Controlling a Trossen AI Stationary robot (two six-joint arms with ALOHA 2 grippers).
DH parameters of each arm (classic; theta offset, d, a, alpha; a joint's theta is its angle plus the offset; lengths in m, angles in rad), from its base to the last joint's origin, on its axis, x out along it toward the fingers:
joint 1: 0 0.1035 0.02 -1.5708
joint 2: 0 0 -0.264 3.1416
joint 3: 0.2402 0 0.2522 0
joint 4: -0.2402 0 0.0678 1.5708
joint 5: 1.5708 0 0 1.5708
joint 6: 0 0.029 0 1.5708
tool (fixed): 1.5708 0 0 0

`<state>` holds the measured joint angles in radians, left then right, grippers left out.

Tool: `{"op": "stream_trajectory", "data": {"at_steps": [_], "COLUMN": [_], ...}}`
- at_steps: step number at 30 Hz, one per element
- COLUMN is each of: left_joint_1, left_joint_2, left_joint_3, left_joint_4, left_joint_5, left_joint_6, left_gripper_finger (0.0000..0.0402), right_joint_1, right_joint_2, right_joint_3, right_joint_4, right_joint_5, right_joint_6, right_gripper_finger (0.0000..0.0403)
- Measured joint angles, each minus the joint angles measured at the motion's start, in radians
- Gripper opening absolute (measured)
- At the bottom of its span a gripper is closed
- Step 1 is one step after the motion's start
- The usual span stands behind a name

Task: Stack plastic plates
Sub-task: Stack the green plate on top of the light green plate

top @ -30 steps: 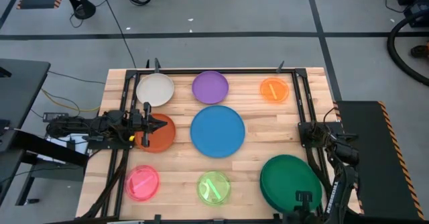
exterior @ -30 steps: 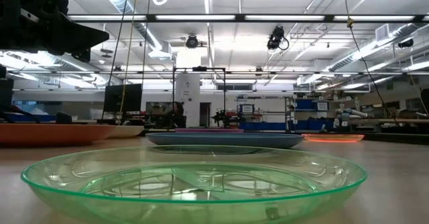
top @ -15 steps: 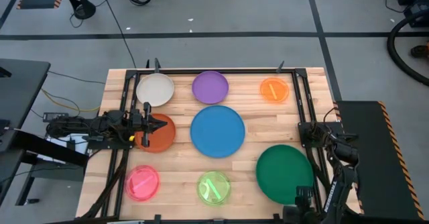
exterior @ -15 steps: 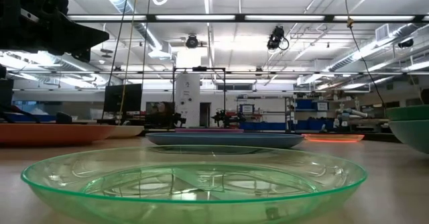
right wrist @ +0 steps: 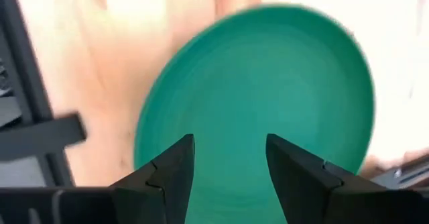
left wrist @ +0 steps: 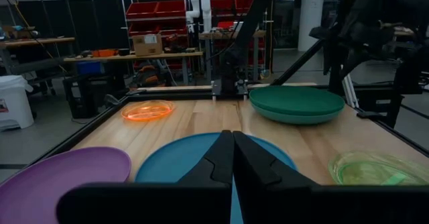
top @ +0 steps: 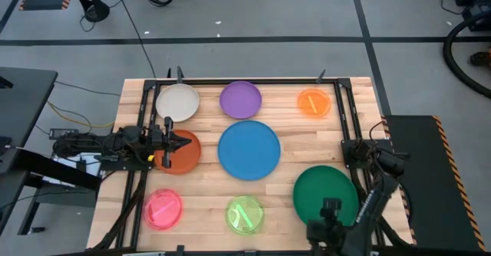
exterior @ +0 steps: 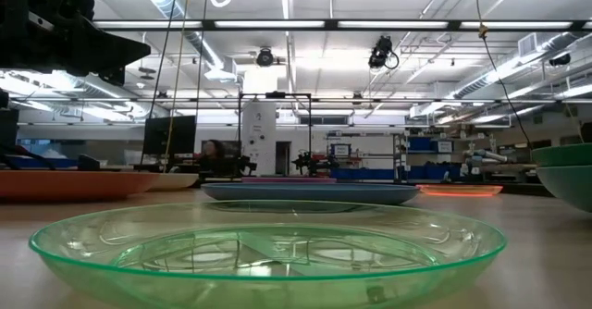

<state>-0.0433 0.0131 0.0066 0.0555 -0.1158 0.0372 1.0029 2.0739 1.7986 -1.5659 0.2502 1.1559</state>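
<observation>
A dark green plate lies nested in a teal plate at the table's near right. My right gripper hovers open above the dark green plate's near part, pointing down. The blue plate lies in the middle. Cream, purple and translucent orange plates lie along the far side. Pink and lime plates lie near the front. My left gripper is shut and hangs clear above the rust-orange plate.
A black frame rail runs along the table's far edge and down both sides. Bare wood shows between the blue plate and the green stack. The lime plate fills the low view's foreground.
The dark green plate has come down level and shifted a little toward the table's left and far side. It now lies flat at the near right. My right gripper has let go of it and moved toward the table's far side and left.
</observation>
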Motion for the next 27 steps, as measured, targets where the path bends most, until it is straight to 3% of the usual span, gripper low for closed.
{"op": "stream_trajectory", "data": {"at_steps": [5,13,18,22,27], "left_joint_1": [0.0,0.0,0.0,0.0,0.0], "left_joint_2": [0.0,0.0,0.0,0.0,0.0], "left_joint_3": [0.0,0.0,0.0,0.0,0.0], "left_joint_4": [0.0,0.0,0.0,0.0,0.0], "left_joint_5": [0.0,0.0,0.0,0.0,0.0], "left_joint_6": [0.0,0.0,0.0,0.0,0.0], "left_gripper_finger": [0.0011,0.0011,0.0011,0.0011,0.0011], "right_joint_1": [-0.069,-0.179,-0.236,-0.261,-0.272], "right_joint_2": [-0.01,-0.027,-0.22,-0.415,-0.478], "right_joint_3": [-0.042,-0.312,-0.5,-0.677,-0.828], "right_joint_4": [-0.001,0.133,0.253,0.551,0.703], "right_joint_5": [0.022,0.012,-0.036,-0.027,-0.031], "right_joint_6": [-0.11,-0.174,-0.147,-0.083,-0.031], "right_gripper_finger": [0.0194,0.0192,0.0192,0.0192,0.0187]}}
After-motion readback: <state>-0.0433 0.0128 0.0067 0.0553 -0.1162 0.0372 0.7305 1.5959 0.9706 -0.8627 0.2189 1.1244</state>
